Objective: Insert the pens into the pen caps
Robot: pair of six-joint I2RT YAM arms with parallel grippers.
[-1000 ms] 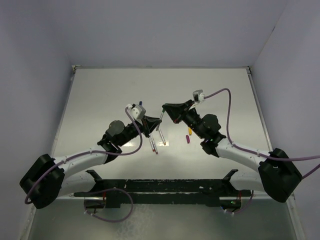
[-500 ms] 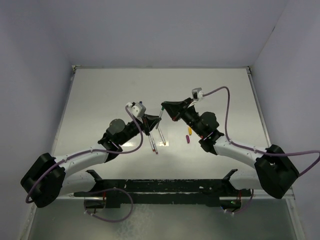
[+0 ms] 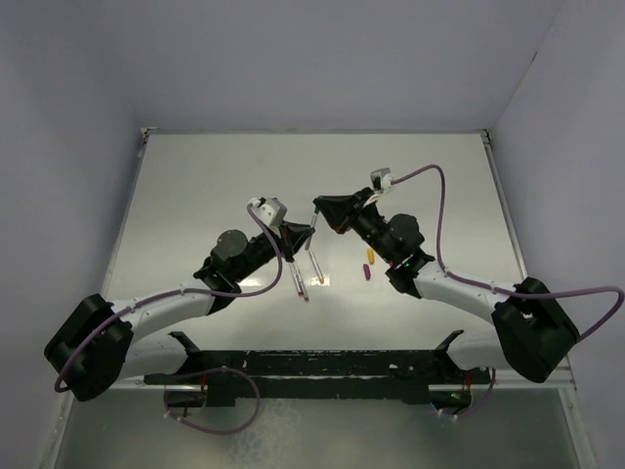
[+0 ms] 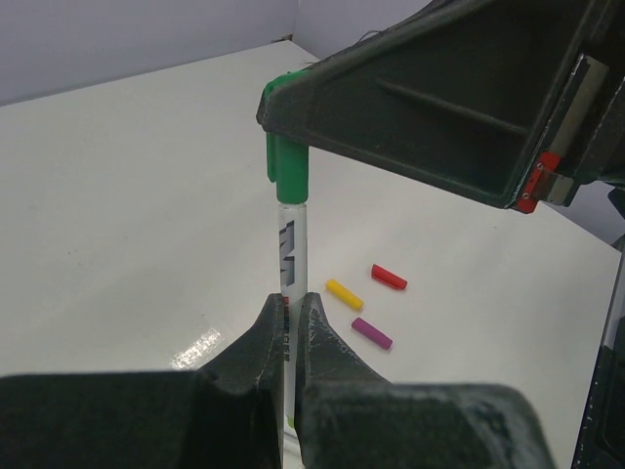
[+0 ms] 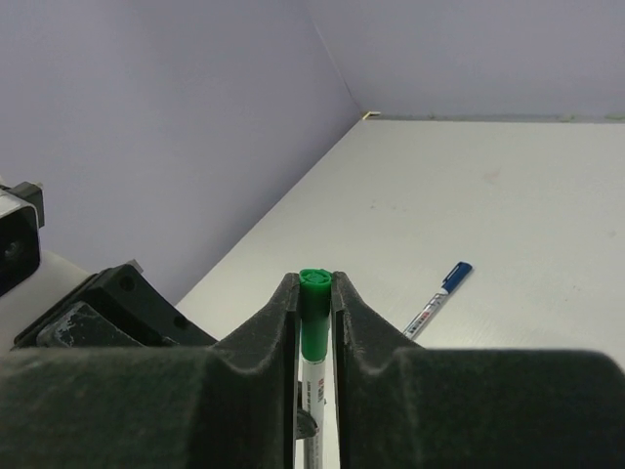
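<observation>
My left gripper (image 4: 291, 301) is shut on a whitish pen (image 4: 292, 244) and holds it above the table. The green cap (image 4: 290, 171) sits on the pen's end, and my right gripper (image 5: 314, 283) is starting to open around that green cap (image 5: 313, 318). In the top view the two grippers meet tip to tip, left gripper (image 3: 299, 234) and right gripper (image 3: 319, 208). Yellow cap (image 4: 344, 294), red cap (image 4: 389, 277) and magenta cap (image 4: 371, 333) lie loose on the table. Two uncapped pens (image 3: 297, 279) lie side by side under the left gripper.
A pen with a blue cap on it (image 5: 437, 298) lies on the table beyond the right gripper. The yellow cap (image 3: 370, 257) and magenta cap (image 3: 366, 272) lie just beside the right wrist. The table's walls stand at the left and the back.
Both grippers have stayed almost in place. The left grip is unchanged; the right gripper has begun to open.
</observation>
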